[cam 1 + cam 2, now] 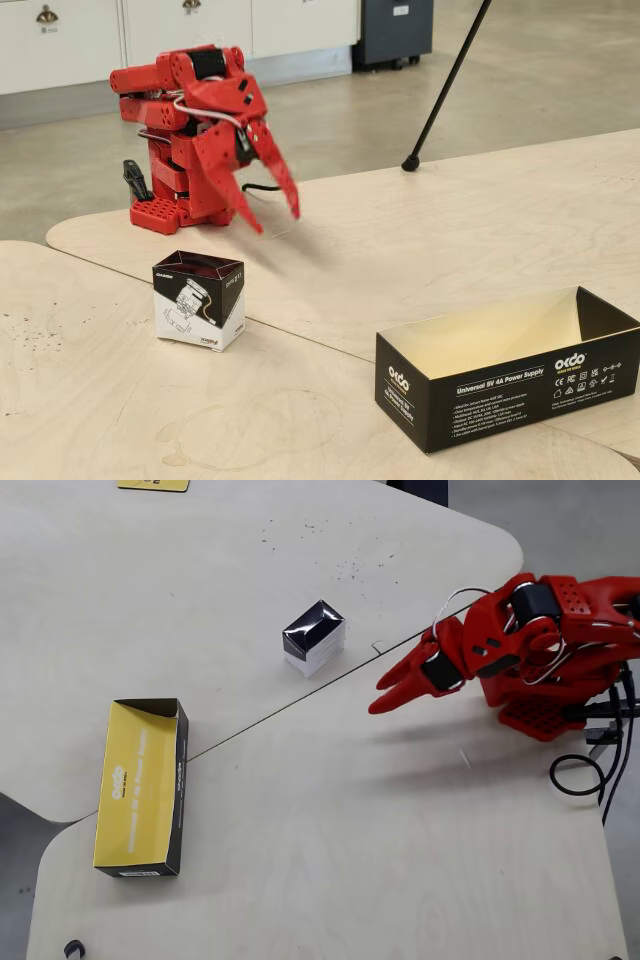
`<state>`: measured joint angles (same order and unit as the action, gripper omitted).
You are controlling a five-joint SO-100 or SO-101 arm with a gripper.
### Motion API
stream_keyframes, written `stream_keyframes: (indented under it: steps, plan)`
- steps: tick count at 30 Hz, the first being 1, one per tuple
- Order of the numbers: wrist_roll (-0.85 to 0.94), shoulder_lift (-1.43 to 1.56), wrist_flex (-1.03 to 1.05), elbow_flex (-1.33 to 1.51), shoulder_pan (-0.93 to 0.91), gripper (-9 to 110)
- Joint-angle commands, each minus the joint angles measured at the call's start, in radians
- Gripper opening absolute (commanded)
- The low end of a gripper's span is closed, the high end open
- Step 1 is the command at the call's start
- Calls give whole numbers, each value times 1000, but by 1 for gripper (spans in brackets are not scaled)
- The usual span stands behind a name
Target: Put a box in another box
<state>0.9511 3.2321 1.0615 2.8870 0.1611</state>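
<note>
The small white-and-black box (198, 300) stands upright on the near table panel; the overhead view shows its dark top (315, 637). The long black OKdo box (500, 385) lies open-topped at the front right of the fixed view, and at the lower left in the overhead view (176, 780), showing its yellow-tan inside. My red gripper (276, 220) hangs in the air behind and to the right of the small box, blurred by motion. Its fingers are spread apart with nothing between them. From above, the gripper (380, 698) points left toward the small box, a short gap away.
The arm's red base (165, 205) sits at the far table edge, with black cables (590, 770) beside it. A seam runs between the two table panels. A black tripod leg (445, 85) stands on the table's far edge. A yellow item (152, 484) lies at the overhead view's top edge.
</note>
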Motion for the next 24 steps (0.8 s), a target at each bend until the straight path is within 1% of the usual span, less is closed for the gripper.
stream_keyframes:
  steps: [1, 3, 7, 13, 17, 20, 24]
  plan:
    - [-115, -204, -92, -241, -80, 28]
    - [-212, -396, -91, -410, -118, 29]
    - [-459, -732, 35, -761, -147, 32]
    - [-818, -1037, 236, -1109, -167, 38]
    - [-1023, -1163, 333, -1236, -216, 40]
    - [-1160, -1210, 371, -1267, -239, 41]
    - [-1244, -1273, 376, -1243, -262, 41]
